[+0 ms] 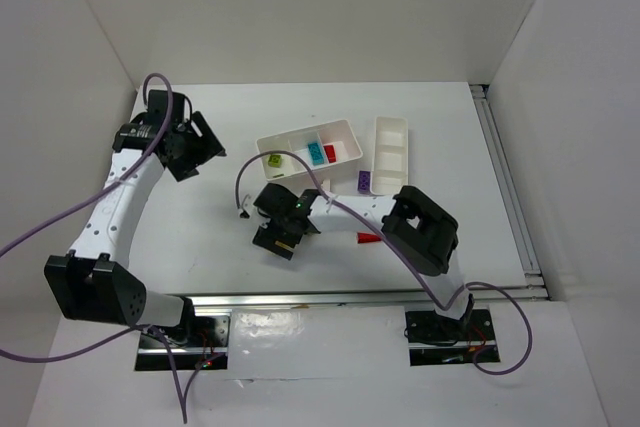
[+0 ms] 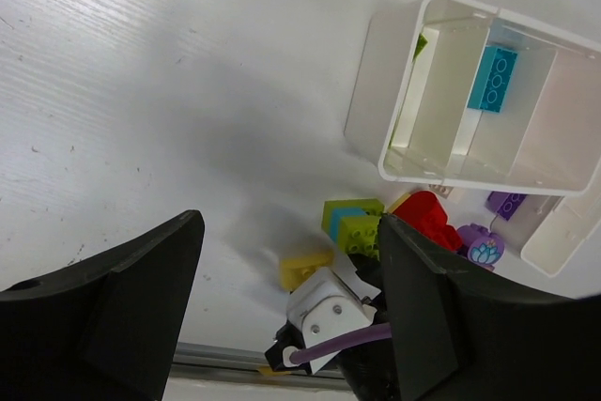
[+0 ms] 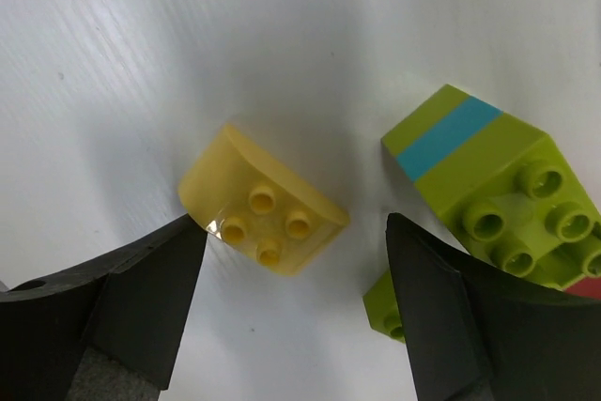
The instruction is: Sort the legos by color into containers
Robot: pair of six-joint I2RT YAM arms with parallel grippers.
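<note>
Sitting on the table (image 1: 200, 247), the wide tray (image 1: 300, 131) has a teal brick (image 1: 316, 153) inside — the thin tray (image 1: 390, 132) is just beside it. The left gripper (image 2: 291, 227) is open wide and empty. The right gripper (image 3: 296, 232) gapes too, a yellow brick (image 3: 263, 204) lying between its fingers (image 3: 122, 307).

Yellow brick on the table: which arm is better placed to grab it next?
Right. The right gripper hangs open directly above the yellow brick, jaws either side of it. The left gripper sits far off to the left, away from the loose bricks.
</note>
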